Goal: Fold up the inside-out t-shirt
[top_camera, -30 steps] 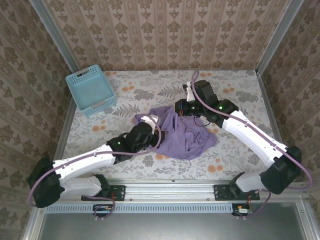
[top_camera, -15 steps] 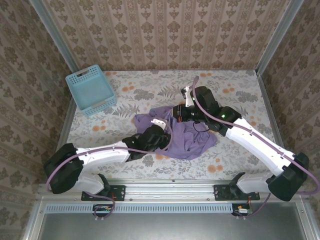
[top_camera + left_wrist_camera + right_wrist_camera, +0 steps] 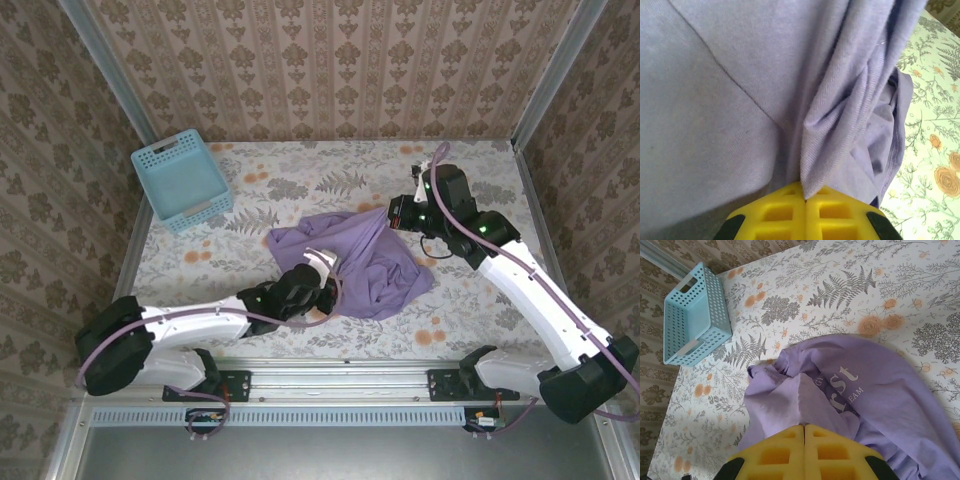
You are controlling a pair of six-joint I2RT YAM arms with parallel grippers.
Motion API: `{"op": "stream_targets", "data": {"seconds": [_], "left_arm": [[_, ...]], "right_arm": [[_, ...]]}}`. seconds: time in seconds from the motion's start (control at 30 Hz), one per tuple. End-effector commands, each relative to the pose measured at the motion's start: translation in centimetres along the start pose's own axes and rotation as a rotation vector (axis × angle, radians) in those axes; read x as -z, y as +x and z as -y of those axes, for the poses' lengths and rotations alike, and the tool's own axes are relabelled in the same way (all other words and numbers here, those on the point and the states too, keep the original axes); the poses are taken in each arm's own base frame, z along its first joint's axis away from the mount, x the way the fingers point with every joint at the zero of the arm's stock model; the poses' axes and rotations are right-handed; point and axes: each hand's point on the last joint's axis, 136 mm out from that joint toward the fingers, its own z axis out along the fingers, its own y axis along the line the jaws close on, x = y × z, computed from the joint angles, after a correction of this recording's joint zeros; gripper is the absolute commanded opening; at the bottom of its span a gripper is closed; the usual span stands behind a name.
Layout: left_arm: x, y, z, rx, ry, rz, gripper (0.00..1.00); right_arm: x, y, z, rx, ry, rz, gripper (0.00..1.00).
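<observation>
Two pinches on one garment, noted from left to right. Light-blue basket (image 3: 182,183) sits at the far left of the worktop (image 3: 300,180), well apart from the work and idle. Left fingers (image 3: 790,196) are closed tight on a bunched ridge of the lavender t-shirt (image 3: 372,262) at its near left edge. The cloth rises in gathered pleats straight from the pads, so this looks like an anchoring grip. The shirt lies crumpled mid-worktop between the two arms, and white lettering (image 3: 842,385) shows on a turned-over flap. Right fingers (image 3: 785,436) are also pressed together, pinching a fold at the shirt's far right edge. Judgement: with one hold near left and the other far right, the arms are set to pull the cloth apart and flatten or turn it before any fold; the task is still at an early stage. Against a second ago, the left fingers stood partly apart over the cloth and have since shut, and the left arm has stretched lower and further right. The right fingers have travelled rightward from the shirt's middle, dragging its far edge out with them. The basket is unmoved.
</observation>
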Motion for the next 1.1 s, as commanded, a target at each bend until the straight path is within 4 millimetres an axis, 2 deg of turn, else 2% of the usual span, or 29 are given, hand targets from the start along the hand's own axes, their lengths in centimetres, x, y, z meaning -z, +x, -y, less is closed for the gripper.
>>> {"op": "stream_targets", "data": {"seconds": [0.0, 0.1, 0.2, 0.27, 0.33, 0.37, 0.47, 0.57, 0.63, 0.7, 0.83, 0.97, 1.07], "left_arm": [[1.0, 1.0, -0.9, -0.084, -0.028, -0.007, 0.00], [1.4, 0.6, -0.8, -0.104, -0.021, 0.002, 0.00], [1.0, 0.8, -0.2, -0.135, -0.002, -0.040, 0.20], [1.0, 0.4, 0.2, -0.139, 0.010, -0.043, 0.32], [1.1, -0.5, 0.7, -0.129, 0.030, -0.020, 0.43], [1.1, -0.9, 0.8, -0.124, 0.036, -0.014, 0.46], [0.8, -2.0, 1.3, -0.118, 0.042, -0.009, 0.48], [-0.4, -2.0, 1.5, -0.116, 0.033, -0.035, 0.51], [-1.4, -1.9, 1.4, -0.107, 0.013, -0.059, 0.51], [-2.1, -2.2, 0.5, -0.083, -0.057, -0.063, 0.51], [-2.7, -3.3, -1.1, -0.029, -0.119, -0.028, 0.38], [-2.4, -4.4, -1.6, -0.011, -0.129, 0.006, 0.20], [-2.2, -4.6, -0.5, -0.032, -0.067, 0.008, 0.13]], "right_arm": [[-1.6, 0.9, 2.0, -0.011, 0.063, -0.028, 0.00], [-3.7, 2.9, 3.0, -0.001, 0.064, -0.091, 0.00], [-5.4, 4.9, 1.3, 0.002, -0.057, -0.159, 0.00], [-5.8, 6.1, 0.0, 0.023, -0.126, -0.201, 0.00], [-5.6, 7.1, -1.4, 0.056, -0.175, -0.212, 0.00], [-5.4, 7.2, -2.0, 0.070, -0.194, -0.207, 0.00], [-4.4, 7.1, -3.3, 0.082, -0.240, -0.175, 0.00], [-3.2, 6.6, -4.4, 0.084, -0.286, -0.144, 0.00], [-2.4, 6.5, -5.1, 0.089, -0.305, -0.137, 0.00], [-1.8, 6.6, -5.7, 0.096, -0.327, -0.139, 0.00], [-0.7, 6.9, -6.4, 0.115, -0.351, -0.141, 0.00], [-0.7, 7.1, -5.6, 0.131, -0.316, -0.137, 0.00], [-1.2, 6.8, -3.6, 0.148, -0.210, -0.116, 0.00]]}}
